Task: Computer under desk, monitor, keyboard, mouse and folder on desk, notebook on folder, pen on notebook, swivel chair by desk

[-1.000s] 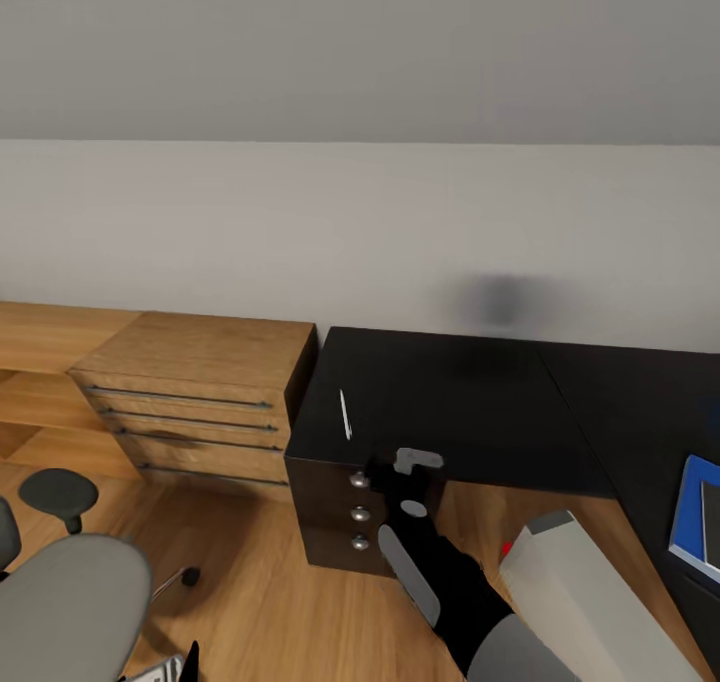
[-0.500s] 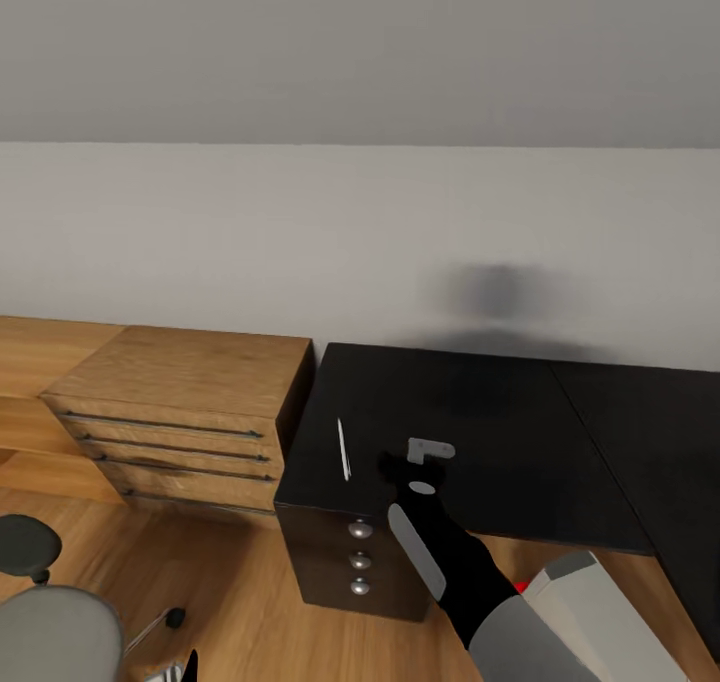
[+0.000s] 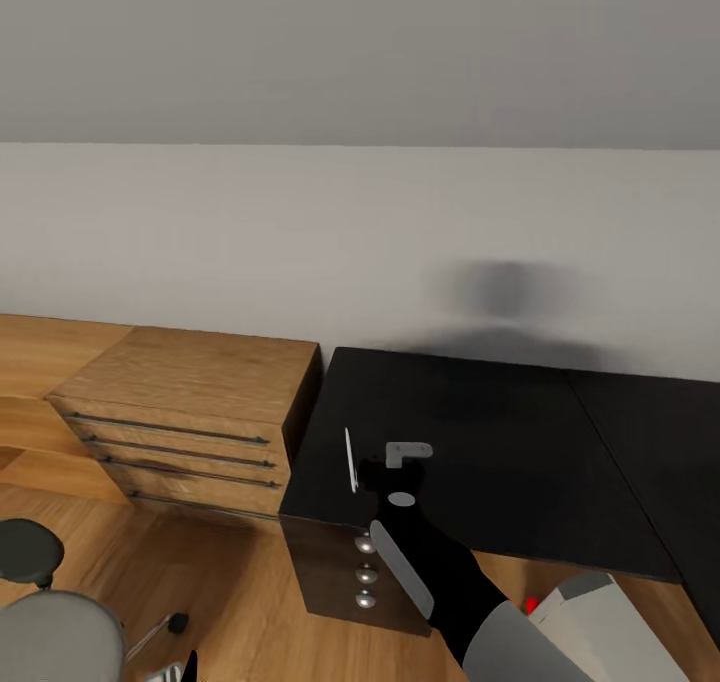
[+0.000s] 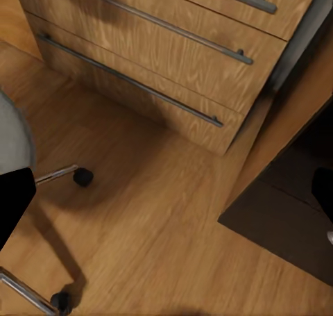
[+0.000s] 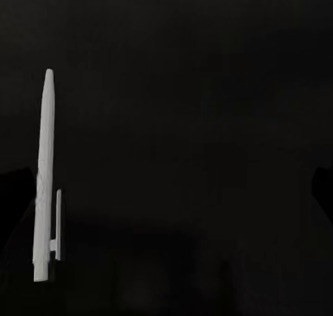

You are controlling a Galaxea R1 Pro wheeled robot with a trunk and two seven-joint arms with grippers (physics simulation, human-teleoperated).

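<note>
Pen [image 3: 350,459] flat on desk [image 3: 480,432] near left edge; right gripper [image 3: 378,476] just beside pen, finger spread unclear; left gripper's too.

A slim white pen [image 3: 350,460] lies alone near the left edge of the broad black tabletop [image 3: 480,442], bare dark surface open on every side of it, with the right end effector [image 3: 385,477] just beside it. A wooden chest of drawers [image 3: 190,412] flanks the tabletop's left end, and a grey swivel chair [image 3: 55,632] stands on the wooden floor [image 3: 230,602] below.
</note>
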